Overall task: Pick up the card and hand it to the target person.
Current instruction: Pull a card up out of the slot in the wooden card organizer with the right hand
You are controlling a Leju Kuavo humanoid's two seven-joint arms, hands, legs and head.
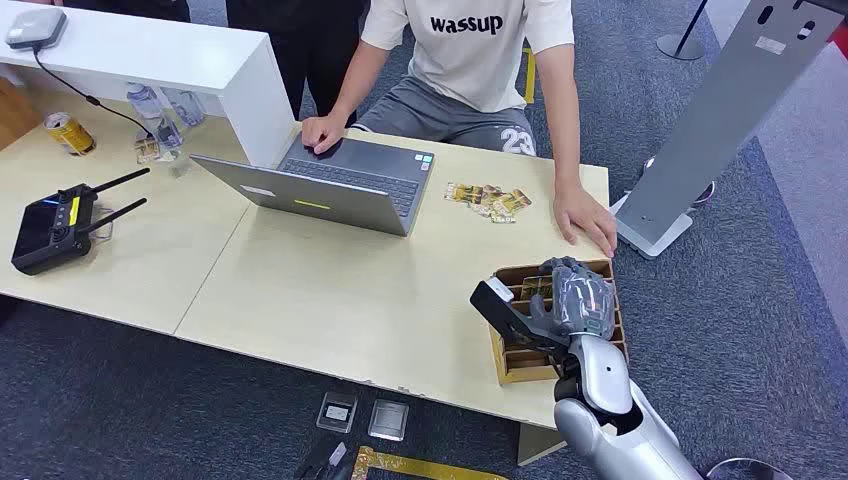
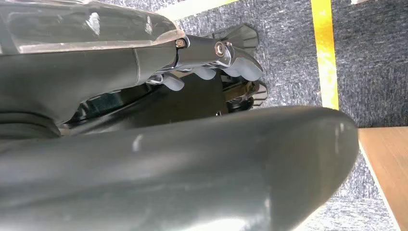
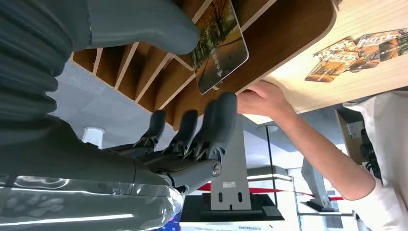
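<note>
Grey right hand (image 1: 572, 300) sits over the slotted brown wooden card holder (image 1: 512, 366) at the table's near right corner. Fingers (image 3: 211, 127) spread, thumb beside the glossy autumn-photo card (image 3: 219, 45), which stands in a slot; contact unclear. Left hand (image 2: 211, 62) hangs by the floor, fingers curled, holding nothing. Beyond, loose cards (image 1: 488, 199), grey laptop (image 1: 330, 185), seated person in white T-shirt (image 1: 470, 50).
</note>
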